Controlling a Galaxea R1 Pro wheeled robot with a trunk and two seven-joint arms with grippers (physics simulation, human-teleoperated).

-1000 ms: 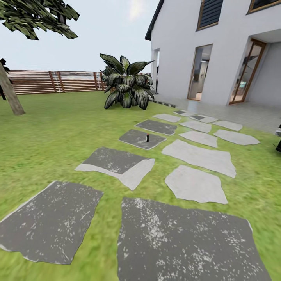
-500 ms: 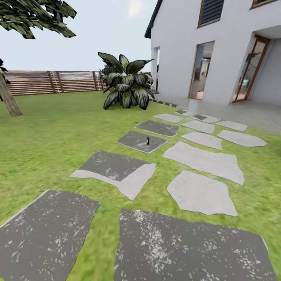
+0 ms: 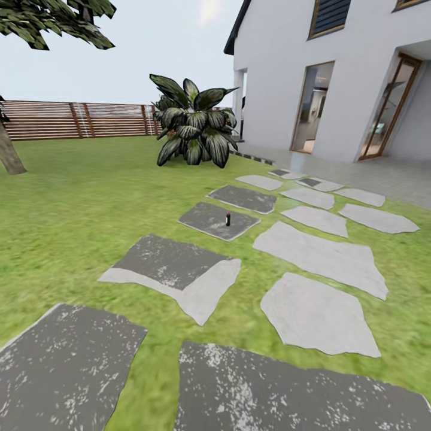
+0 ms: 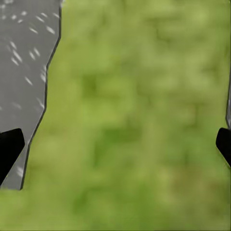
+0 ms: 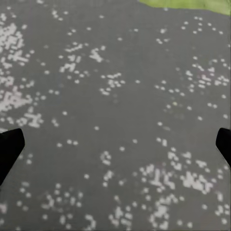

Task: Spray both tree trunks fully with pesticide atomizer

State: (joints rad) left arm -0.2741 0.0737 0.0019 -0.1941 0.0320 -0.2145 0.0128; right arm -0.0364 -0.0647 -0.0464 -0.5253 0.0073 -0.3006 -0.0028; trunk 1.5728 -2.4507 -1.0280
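A small dark upright object with a reddish top (image 3: 227, 218) stands on a dark grey paving slab (image 3: 211, 219) mid-lawn; it is too small to tell whether it is the pesticide atomizer. At the far left a tree trunk (image 3: 9, 157), grey-tan and leaning, rises from the grass under a dark leafy crown (image 3: 57, 21). My left gripper (image 4: 115, 149) is open over blurry green grass, its dark fingertips (image 4: 9, 150) at the picture's sides. My right gripper (image 5: 115, 147) is open over a speckled dark slab, holding nothing.
Grey stepping slabs (image 3: 320, 257) run in two rows toward a white house (image 3: 335, 72) with glass doors at the right. A broad-leaved dark plant (image 3: 194, 129) stands beyond the slabs. A reddish-brown slat fence (image 3: 78, 120) closes the lawn's far side.
The whole head view has shifted: slabs have slid down and grown larger, and the tree has drifted to the left edge, so the camera has moved forward. Nothing in the garden has moved.
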